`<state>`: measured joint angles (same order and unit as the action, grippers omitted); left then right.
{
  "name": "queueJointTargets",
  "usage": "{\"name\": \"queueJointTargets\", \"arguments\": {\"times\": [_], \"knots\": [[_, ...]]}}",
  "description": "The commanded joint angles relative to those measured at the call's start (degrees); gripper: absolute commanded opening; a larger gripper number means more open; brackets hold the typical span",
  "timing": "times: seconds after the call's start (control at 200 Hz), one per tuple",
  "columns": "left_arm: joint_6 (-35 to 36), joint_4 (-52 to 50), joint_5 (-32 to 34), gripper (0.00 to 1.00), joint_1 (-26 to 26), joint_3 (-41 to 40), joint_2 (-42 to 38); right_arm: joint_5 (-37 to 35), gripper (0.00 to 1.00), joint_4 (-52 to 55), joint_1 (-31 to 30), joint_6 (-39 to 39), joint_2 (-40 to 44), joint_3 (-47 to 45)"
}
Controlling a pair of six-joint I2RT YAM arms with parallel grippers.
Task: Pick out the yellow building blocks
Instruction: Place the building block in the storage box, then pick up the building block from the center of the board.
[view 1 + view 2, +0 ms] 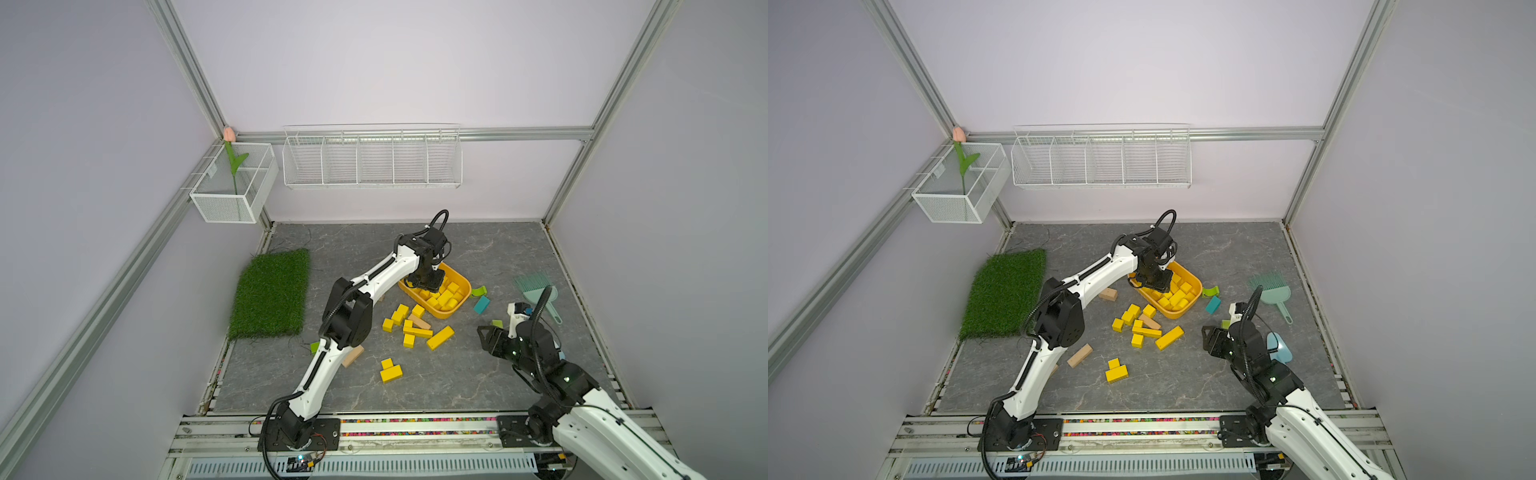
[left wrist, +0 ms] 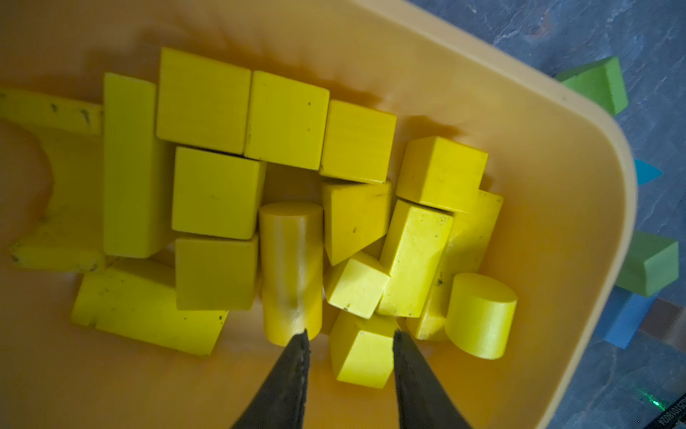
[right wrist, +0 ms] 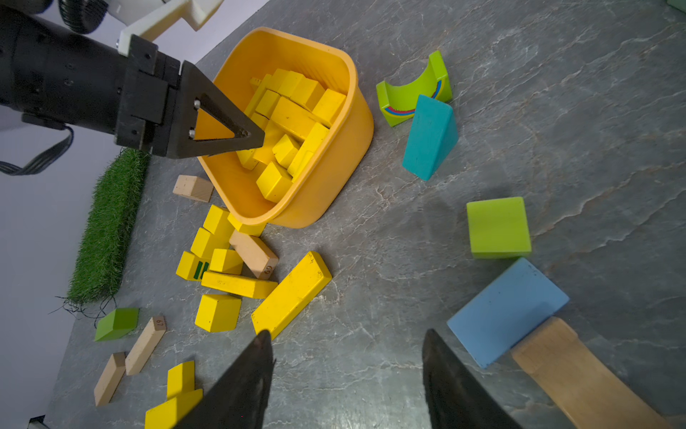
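Note:
Several yellow building blocks (image 2: pixel 286 119) lie packed in the yellow-orange tub (image 1: pixel 462 279), seen in both top views (image 1: pixel 1196 282). My left gripper (image 2: pixel 349 334) hangs inside the tub, open. A small yellow block (image 2: pixel 362 353) lies loose beneath the gap, touching neither finger. More yellow blocks lie on the stone table in front of the tub, among them a long bar (image 1: pixel 439 337) (image 3: pixel 291 293) and an L-shaped pair (image 1: pixel 390 371). My right gripper (image 3: pixel 345 334) is open over bare table, right of the long bar, holding nothing (image 1: pixel 484 338).
Tan wooden blocks (image 1: pixel 419 321) (image 1: pixel 352 356) mix with the yellow ones. Right of the tub lie a green arch (image 3: pixel 412 93) and a teal wedge (image 3: pixel 430 137). A green cube (image 3: pixel 498 226) and a blue slab (image 3: pixel 506 310) lie near my right gripper. Grass mat (image 1: pixel 270 293) lies left, dustpan (image 1: pixel 540 297) right.

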<state>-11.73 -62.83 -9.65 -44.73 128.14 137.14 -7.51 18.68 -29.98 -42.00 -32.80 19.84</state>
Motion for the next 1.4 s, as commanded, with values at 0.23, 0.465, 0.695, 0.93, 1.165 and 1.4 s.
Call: {"name": "queueJointTargets", "arguments": {"times": [0.23,0.465,0.695,0.93,1.165,1.4], "knots": [[-1.35,7.48,2.30,0.40,-0.01,-23.43,-20.68,0.63,0.65,-0.74,0.29,-0.21,-3.64,0.31],[-2.97,13.70,3.23,0.40,0.42,-42.34,-32.69,1.07,0.65,-1.36,0.29,-0.18,-5.35,0.73],[-4.40,18.92,3.45,0.44,1.81,-55.54,-38.65,1.34,0.66,-1.71,0.27,-0.06,-6.79,1.21],[-5.14,22.30,2.97,0.50,3.07,-60.13,-39.31,1.44,0.65,-1.84,0.27,-0.10,-7.63,1.48],[-5.45,22.44,2.89,0.50,4.60,-60.02,-38.05,1.54,0.65,-1.97,0.31,-0.03,-7.98,1.61],[-5.94,22.14,4.25,0.50,5.31,-59.78,-37.05,1.54,0.65,-2.11,0.27,-0.06,-8.07,1.60]]}}
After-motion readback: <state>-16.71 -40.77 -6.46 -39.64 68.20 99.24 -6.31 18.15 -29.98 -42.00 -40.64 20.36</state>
